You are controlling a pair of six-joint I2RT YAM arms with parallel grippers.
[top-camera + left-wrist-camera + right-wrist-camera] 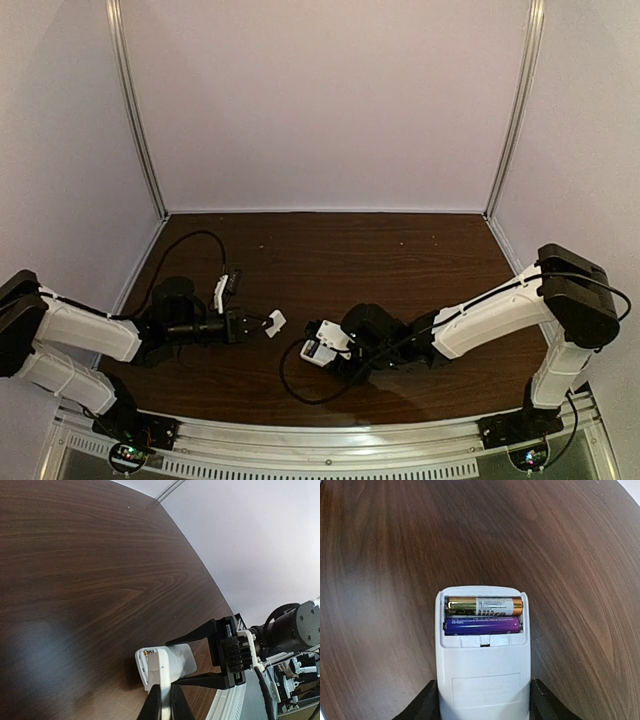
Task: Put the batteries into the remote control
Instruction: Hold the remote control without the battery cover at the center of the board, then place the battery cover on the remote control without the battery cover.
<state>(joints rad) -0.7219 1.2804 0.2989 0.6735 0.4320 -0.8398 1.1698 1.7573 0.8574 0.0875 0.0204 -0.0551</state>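
Note:
The white remote control lies back-up between the fingers of my right gripper, which is shut on its sides. Its battery compartment is open. The gold-brown battery and the dark blue-purple battery lie side by side inside it. My left gripper is shut on a thin white cover piece and holds it a short way from the remote's open end. In the top view the left gripper with the cover sits just left of the remote.
The dark wooden table is enclosed by white walls at the back and both sides. A black cable loops on the table near the remote. A metal rail runs along the near edge.

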